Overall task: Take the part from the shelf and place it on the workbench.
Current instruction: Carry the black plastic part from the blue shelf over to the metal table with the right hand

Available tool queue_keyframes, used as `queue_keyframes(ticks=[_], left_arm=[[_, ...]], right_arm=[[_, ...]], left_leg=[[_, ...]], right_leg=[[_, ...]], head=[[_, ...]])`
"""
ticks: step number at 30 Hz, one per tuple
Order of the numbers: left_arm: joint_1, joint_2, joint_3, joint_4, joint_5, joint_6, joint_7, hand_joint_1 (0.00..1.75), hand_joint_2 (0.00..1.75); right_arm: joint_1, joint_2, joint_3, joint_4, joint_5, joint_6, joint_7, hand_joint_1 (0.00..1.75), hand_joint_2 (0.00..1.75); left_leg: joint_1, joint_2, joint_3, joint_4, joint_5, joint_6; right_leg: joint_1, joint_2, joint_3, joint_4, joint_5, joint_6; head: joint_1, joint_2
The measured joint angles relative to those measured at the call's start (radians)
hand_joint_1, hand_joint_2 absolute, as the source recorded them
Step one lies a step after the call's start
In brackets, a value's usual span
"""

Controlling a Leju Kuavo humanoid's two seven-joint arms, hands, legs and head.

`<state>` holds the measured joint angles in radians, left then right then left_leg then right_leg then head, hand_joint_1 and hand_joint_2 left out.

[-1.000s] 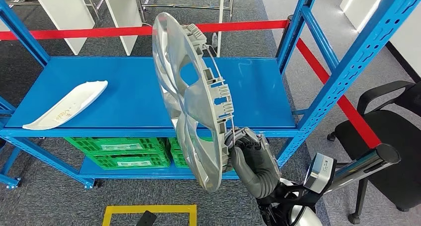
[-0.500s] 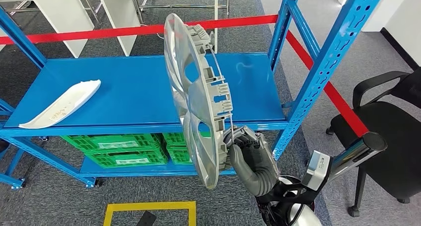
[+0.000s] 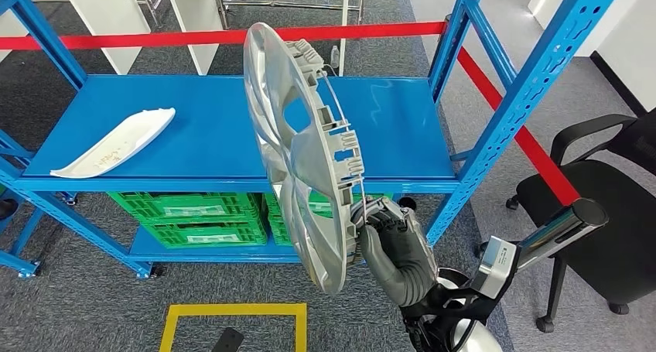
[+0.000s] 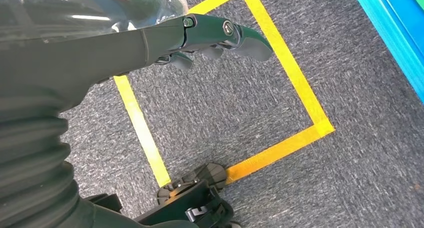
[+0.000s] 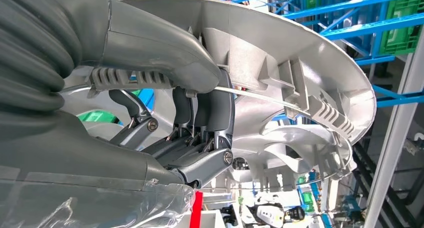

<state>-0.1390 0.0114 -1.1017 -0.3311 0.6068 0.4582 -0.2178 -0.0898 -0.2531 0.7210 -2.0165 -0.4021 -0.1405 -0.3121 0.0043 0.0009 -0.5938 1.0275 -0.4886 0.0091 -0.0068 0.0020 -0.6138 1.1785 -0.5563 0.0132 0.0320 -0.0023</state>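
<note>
My right hand (image 3: 391, 247) grips the lower rim of a silver wheel cover (image 3: 298, 147) and holds it upright on edge in front of the blue shelf (image 3: 232, 135). In the right wrist view the thumb and fingers (image 5: 200, 112) clamp the wheel cover (image 5: 300, 87) by its inner rim and wire ring. My left hand (image 4: 210, 37) hangs over the grey carpet with its fingers loosely extended and nothing in them.
A white curved part (image 3: 112, 143) lies on the shelf's left side. Green crates (image 3: 189, 217) sit on the lower shelf. A black office chair (image 3: 611, 213) stands at the right, behind a red barrier tape (image 3: 495, 97). A yellow floor square (image 3: 232, 325) lies below.
The whole picture has shifted slightly, so the camera moved. The wheel cover stays gripped in my right hand in about the same pose.
</note>
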Motion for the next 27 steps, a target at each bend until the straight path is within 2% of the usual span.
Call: queue_keyframes(ticks=[1, 2, 3, 6, 7, 8, 10, 11, 12, 13, 14, 16, 17, 18, 21, 22, 23, 24, 26, 27], left_arm=[[0.000, 0.000, 0.000, 0.000, 0.000, 0.000, 0.000, 0.00, 1.75], [-0.001, 0.000, 0.000, 0.000, 0.001, 0.000, 0.000, 0.00, 1.75], [-0.001, 0.000, 0.000, 0.000, 0.001, 0.000, -0.001, 0.00, 1.75], [0.001, 0.000, 0.000, 0.000, 0.001, 0.000, -0.002, 0.00, 1.75], [0.001, 0.000, 0.000, 0.000, 0.001, 0.000, -0.002, 0.00, 1.75], [0.001, 0.001, 0.000, 0.000, 0.001, 0.000, -0.002, 0.00, 1.75], [0.001, 0.001, 0.000, 0.000, 0.001, 0.000, -0.003, 0.00, 1.75], [0.001, 0.001, 0.000, 0.000, 0.001, 0.000, -0.003, 0.00, 1.75], [0.002, 0.001, 0.000, 0.000, 0.002, 0.000, -0.003, 0.00, 1.75], [0.002, 0.001, 0.000, 0.000, 0.002, 0.000, -0.003, 0.00, 1.75], [0.002, 0.001, 0.000, 0.000, 0.002, 0.000, -0.003, 0.00, 1.75], [0.001, 0.001, 0.000, 0.000, 0.002, 0.000, -0.003, 0.00, 1.75], [0.000, 0.002, 0.000, 0.000, 0.002, 0.000, -0.003, 0.00, 1.75], [0.000, 0.002, 0.000, 0.000, 0.002, 0.000, -0.003, 0.00, 1.75], [0.001, 0.002, 0.000, 0.000, 0.002, 0.000, -0.003, 0.00, 1.75], [0.001, 0.002, 0.000, 0.000, 0.002, 0.000, -0.003, 0.00, 1.75], [-0.001, 0.002, 0.000, 0.000, 0.002, 0.000, -0.003, 0.00, 1.75], [-0.002, 0.002, 0.000, 0.000, 0.002, 0.000, -0.003, 0.00, 1.75], [-0.003, 0.000, 0.000, 0.000, 0.001, 0.000, -0.002, 0.00, 1.75], [-0.002, 0.000, 0.000, 0.000, 0.001, 0.000, -0.001, 0.00, 1.75]], right_arm=[[0.000, 0.000, 0.000, 0.000, 0.000, 0.000, 0.001, 1.75, 1.75], [-0.001, 0.000, 0.000, 0.000, 0.000, -0.001, 0.001, 1.75, 1.75], [0.000, 0.000, 0.000, 0.000, 0.000, -0.001, 0.001, 1.75, 1.75], [0.000, -0.001, 0.000, 0.000, 0.000, -0.003, 0.002, 1.75, 1.75], [0.000, -0.001, 0.000, 0.000, 0.000, -0.003, 0.002, 1.75, 1.75], [-0.001, -0.001, 0.000, 0.000, 0.001, -0.004, 0.002, 1.75, 1.75], [-0.001, -0.001, 0.000, 0.000, 0.002, -0.005, 0.004, 1.75, 1.75], [0.000, -0.001, 0.001, 0.000, 0.002, -0.006, 0.004, 1.75, 1.75], [0.000, -0.001, 0.001, 0.000, 0.002, -0.006, 0.005, 1.75, 1.75], [0.000, -0.001, 0.001, 0.000, 0.002, -0.006, 0.005, 1.75, 1.75], [0.000, -0.001, 0.001, 0.000, 0.002, -0.006, 0.006, 1.75, 1.75], [0.000, -0.001, 0.001, 0.000, 0.002, -0.006, 0.007, 1.75, 1.75], [0.000, -0.001, 0.001, 0.000, 0.002, -0.007, 0.008, 1.75, 1.75], [0.000, -0.001, 0.001, 0.000, 0.003, -0.007, 0.008, 1.75, 1.75], [0.000, -0.001, 0.001, 0.000, 0.005, -0.009, 0.008, 1.75, 1.75], [-0.001, -0.001, 0.001, 0.000, 0.006, -0.009, 0.008, 1.75, 1.75], [-0.001, -0.001, 0.001, 0.000, 0.007, -0.010, 0.008, 1.75, 1.75], [-0.001, -0.001, 0.001, 0.000, 0.008, -0.011, 0.008, 1.75, 1.75], [0.000, -0.002, 0.001, 0.000, 0.008, -0.014, 0.009, 1.75, 1.75], [0.001, -0.003, 0.001, 0.000, 0.008, -0.016, 0.010, 1.75, 1.75]], left_leg=[[-0.002, 0.000, -0.005, 0.006, 0.001, -0.003], [-0.003, 0.000, -0.011, 0.010, 0.004, -0.008], [-0.004, 0.000, -0.017, 0.012, 0.008, -0.015], [-0.003, -0.001, -0.027, 0.015, 0.012, -0.033], [-0.002, -0.002, -0.032, 0.029, -0.005, -0.039], [-0.001, -0.002, -0.043, 0.063, -0.034, -0.045], [0.003, -0.002, -0.081, 0.183, -0.113, -0.055], [0.004, -0.002, -0.098, 0.242, -0.142, -0.058], [0.005, -0.002, -0.103, 0.274, -0.153, -0.060], [0.005, -0.002, -0.088, 0.267, -0.145, -0.059], [0.005, -0.002, -0.054, 0.221, -0.120, -0.057], [0.003, -0.003, 0.035, 0.075, -0.068, -0.047], [0.001, -0.004, 0.064, 0.019, -0.053, -0.042], [-0.002, -0.004, 0.078, -0.011, -0.049, -0.037], [-0.005, -0.002, 0.070, -0.026, -0.036, -0.022], [-0.003, -0.001, 0.066, -0.030, -0.028, -0.015], [0.000, 0.001, 0.060, -0.034, -0.020, -0.009], [0.001, 0.002, 0.053, -0.035, -0.014, -0.004], [0.001, 0.003, 0.033, -0.029, -0.004, 0.000], [0.000, 0.003, 0.022, -0.025, 0.001, -0.001]], right_leg=[[0.001, 0.000, 0.034, -0.064, 0.019, -0.004], [0.003, 0.001, 0.054, -0.108, 0.029, -0.009], [0.004, 0.002, 0.060, -0.127, 0.031, -0.014], [0.004, 0.002, 0.049, -0.132, 0.042, -0.035], [0.001, 0.001, 0.047, -0.135, 0.048, -0.042], [-0.001, -0.001, 0.044, -0.137, 0.054, -0.049], [-0.002, -0.004, 0.033, -0.137, 0.063, -0.055], [-0.002, -0.005, 0.026, -0.136, 0.068, -0.055], [-0.001, -0.005, 0.019, -0.135, 0.072, -0.055], [-0.001, -0.005, 0.014, -0.135, 0.077, -0.054], [-0.001, -0.004, 0.009, -0.134, 0.081, -0.052], [0.000, -0.003, 0.004, -0.134, 0.088, -0.046], [0.000, -0.003, 0.001, -0.133, 0.092, -0.041], [0.000, -0.003, -0.002, -0.133, 0.096, -0.035], [-0.001, -0.003, -0.011, -0.135, 0.107, -0.015], [-0.002, -0.002, -0.015, -0.127, 0.095, -0.010], [-0.002, -0.001, -0.026, -0.102, 0.070, -0.006], [-0.003, -0.001, -0.043, -0.055, 0.031, -0.004], [-0.004, -0.001, -0.085, 0.074, -0.045, 0.001], [-0.004, -0.001, -0.095, 0.119, -0.063, 0.003]], head=[[0.000, 0.000], [0.000, 0.000], [-0.001, 0.000], [-0.001, 0.000], [-0.002, 0.000], [-0.004, 0.000], [-0.008, 0.000], [-0.009, 0.000], [-0.009, 0.000], [-0.009, 0.000], [-0.009, 0.000], [-0.008, 0.000], [-0.008, 0.000], [-0.008, 0.000], [-0.008, 0.000], [-0.007, 0.000], [-0.006, 0.000], [-0.004, 0.000], [-0.001, 0.000], [0.000, 0.000]])
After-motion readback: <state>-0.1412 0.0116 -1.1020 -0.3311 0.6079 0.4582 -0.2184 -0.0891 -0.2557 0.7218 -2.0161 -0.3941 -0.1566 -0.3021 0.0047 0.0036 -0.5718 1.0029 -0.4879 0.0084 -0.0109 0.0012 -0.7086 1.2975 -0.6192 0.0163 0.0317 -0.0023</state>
